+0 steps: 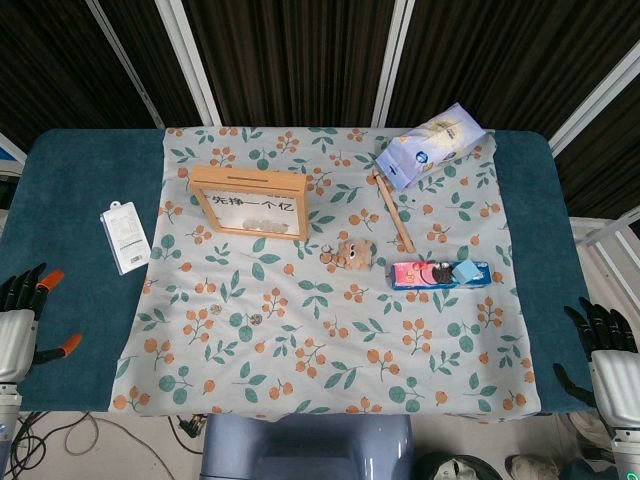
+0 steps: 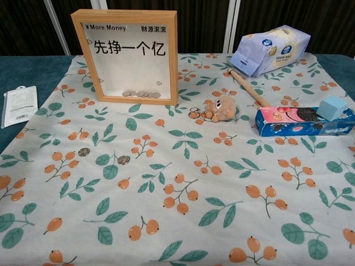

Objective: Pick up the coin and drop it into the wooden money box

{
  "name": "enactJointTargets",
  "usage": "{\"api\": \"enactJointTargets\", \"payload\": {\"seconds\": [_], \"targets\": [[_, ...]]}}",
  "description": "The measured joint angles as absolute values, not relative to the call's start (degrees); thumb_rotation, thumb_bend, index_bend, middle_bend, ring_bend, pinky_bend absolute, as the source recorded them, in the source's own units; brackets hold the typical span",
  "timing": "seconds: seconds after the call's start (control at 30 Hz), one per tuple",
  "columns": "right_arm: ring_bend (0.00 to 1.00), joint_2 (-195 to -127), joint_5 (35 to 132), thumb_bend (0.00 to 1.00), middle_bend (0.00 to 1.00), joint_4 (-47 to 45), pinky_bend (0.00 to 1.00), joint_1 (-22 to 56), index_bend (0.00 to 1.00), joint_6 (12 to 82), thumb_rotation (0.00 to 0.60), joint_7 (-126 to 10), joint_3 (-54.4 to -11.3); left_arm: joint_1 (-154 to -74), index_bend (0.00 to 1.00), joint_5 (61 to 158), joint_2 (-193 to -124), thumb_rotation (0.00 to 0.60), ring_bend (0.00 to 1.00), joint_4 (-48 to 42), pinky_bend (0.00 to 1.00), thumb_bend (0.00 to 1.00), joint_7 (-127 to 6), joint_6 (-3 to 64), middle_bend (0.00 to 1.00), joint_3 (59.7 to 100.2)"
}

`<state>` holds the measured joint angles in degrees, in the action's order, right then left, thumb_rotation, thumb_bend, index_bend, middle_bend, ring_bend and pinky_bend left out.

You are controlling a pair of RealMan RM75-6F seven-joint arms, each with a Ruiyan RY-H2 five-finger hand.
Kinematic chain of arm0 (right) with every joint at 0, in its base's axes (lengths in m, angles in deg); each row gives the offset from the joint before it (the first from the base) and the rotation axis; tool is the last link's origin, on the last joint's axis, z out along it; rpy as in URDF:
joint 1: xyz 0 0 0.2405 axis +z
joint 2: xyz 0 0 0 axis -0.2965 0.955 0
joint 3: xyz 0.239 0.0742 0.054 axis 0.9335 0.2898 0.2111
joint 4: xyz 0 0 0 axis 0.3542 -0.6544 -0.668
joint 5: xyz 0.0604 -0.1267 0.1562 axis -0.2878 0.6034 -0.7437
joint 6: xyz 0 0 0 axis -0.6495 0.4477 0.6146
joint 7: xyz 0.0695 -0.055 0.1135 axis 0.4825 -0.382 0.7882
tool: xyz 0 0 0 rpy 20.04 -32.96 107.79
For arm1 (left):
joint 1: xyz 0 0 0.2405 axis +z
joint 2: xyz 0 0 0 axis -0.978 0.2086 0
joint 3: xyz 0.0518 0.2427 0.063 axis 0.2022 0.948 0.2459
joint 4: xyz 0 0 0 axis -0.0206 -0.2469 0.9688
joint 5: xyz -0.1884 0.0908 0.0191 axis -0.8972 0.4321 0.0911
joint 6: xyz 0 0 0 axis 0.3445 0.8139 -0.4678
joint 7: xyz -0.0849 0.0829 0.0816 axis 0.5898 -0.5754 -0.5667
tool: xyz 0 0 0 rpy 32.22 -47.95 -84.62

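Between the hands, nearer the left hand [image 1: 18, 320], two coins [image 2: 123, 160] lie before the box [image 2: 128, 55]. Left and right hand [image 1: 608, 360] rest spread, holding nothing.

The left hand [image 1: 22, 325] and right hand [image 1: 605, 360] wait low at the sides, fingers spread, holding nothing.

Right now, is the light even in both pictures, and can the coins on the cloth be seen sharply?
Head view: light even and soft, shadows faint; the coin is only a tiny speck. Chest view: also even, no strong glare on the money box front; two coins show clearly, and the near cloth looks slightly soft.
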<state>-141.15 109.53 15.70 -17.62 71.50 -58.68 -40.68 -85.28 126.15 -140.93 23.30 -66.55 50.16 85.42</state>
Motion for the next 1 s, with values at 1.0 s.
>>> {"api": "enactJointTargets", "payload": {"seconds": [1.0], "targets": [[0.02, -141.31, 108.29, 0.37, 0.05, 18.91, 0.00, -18.26, 0.13, 72.22, 0.600, -60.08, -40.42, -90.33, 0.19, 132.20, -142.48, 0.600, 0.00, 21.53, 0.00, 0.07, -70.19, 45.17, 0.00, 84.18]]}}
